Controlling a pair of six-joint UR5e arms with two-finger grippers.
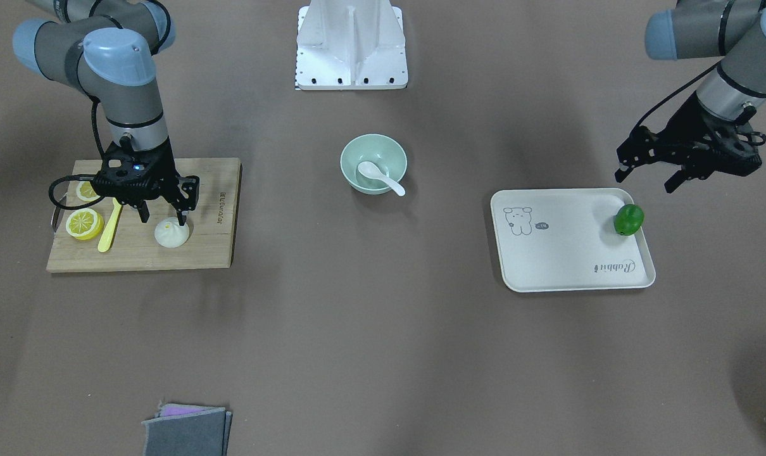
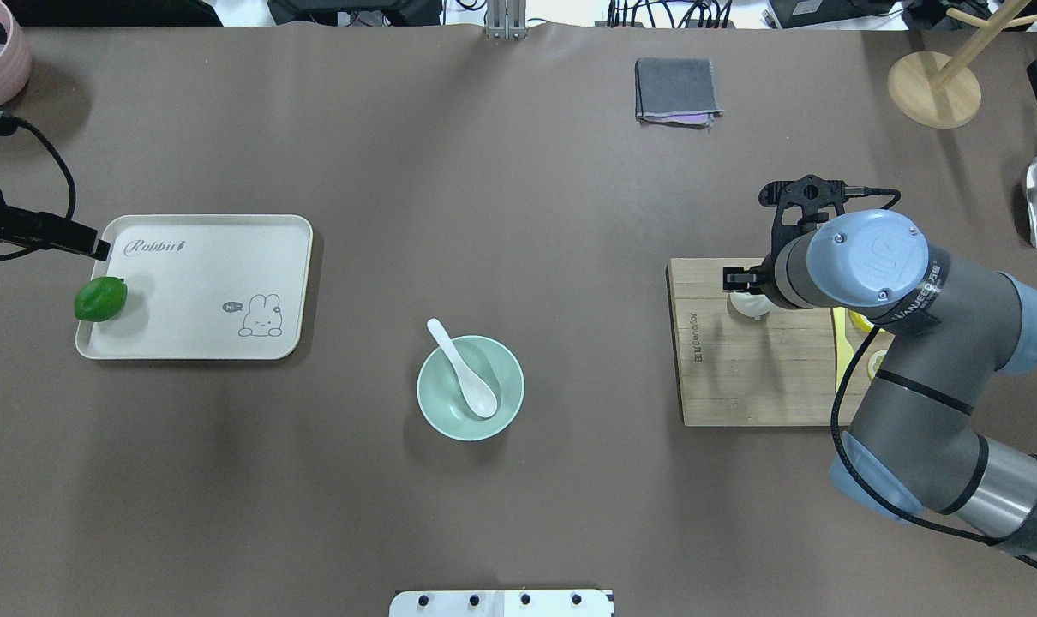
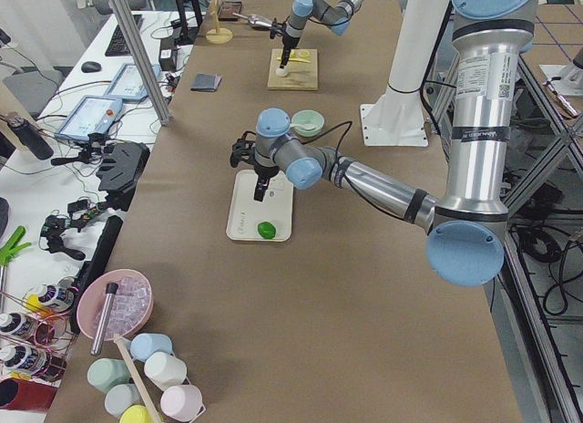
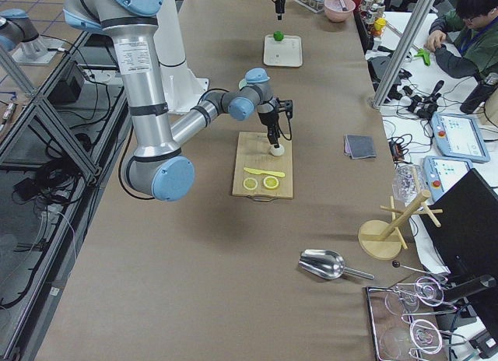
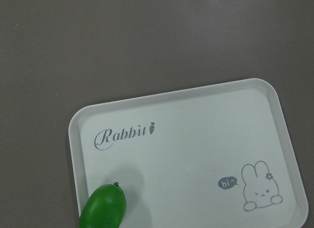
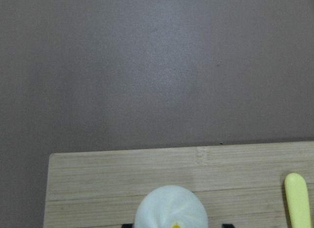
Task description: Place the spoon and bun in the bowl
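Brown worktop point(image 1: 383, 342) fills the front-facing view. At left, on the wooden board point(image 1: 212, 240), the bun point(image 1: 171, 233) lies round, white and pleated, a yellow dot at its crown. The right end effector point(image 1: 164, 220) is poised over it, jaws spread, nothing gripped. At centre, the spoon point(image 1: 380, 176) is already laid in the bowl point(image 1: 357, 147). At right, the left end effector point(image 1: 646, 178) is held open and empty by the tray point(image 1: 566, 253). The bun grasp is judged in hand — a short descent and a gentle closing are called for.
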